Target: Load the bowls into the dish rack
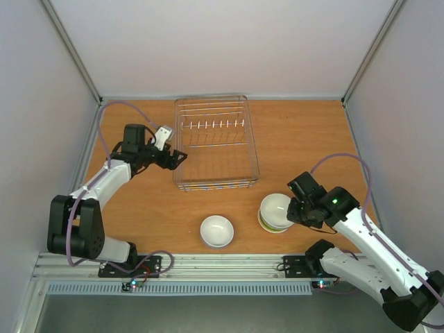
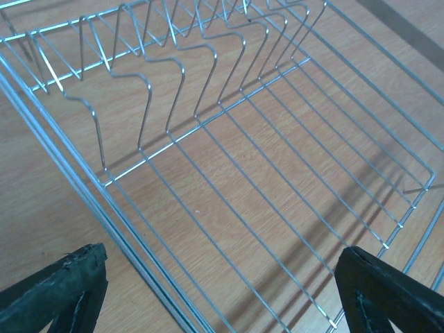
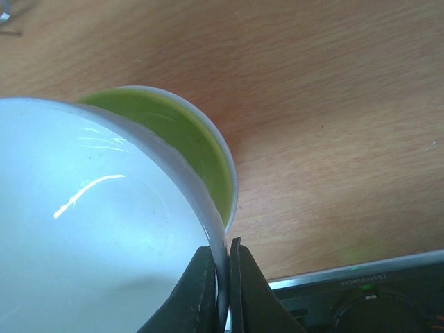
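The silver wire dish rack (image 1: 251, 149) stands at the table's middle back with nothing in it. My left gripper (image 1: 177, 158) is open over its left side; in the left wrist view the left gripper (image 2: 222, 305) straddles the rack's rim (image 2: 90, 189) and floor wires. My right gripper (image 1: 295, 208) is shut on the rim of a white bowl (image 1: 276, 207) that is lifted above the yellow-green bowl (image 1: 272, 227). The right wrist view shows the right gripper (image 3: 222, 270) pinching the white bowl (image 3: 90, 222) over the yellow-green bowl (image 3: 180, 139). A second white bowl (image 1: 216, 230) sits alone.
The wooden table (image 1: 305, 139) is walled in by white panels on three sides. A metal rail (image 1: 222, 263) with the arm bases runs along the near edge, close in front of the bowls.
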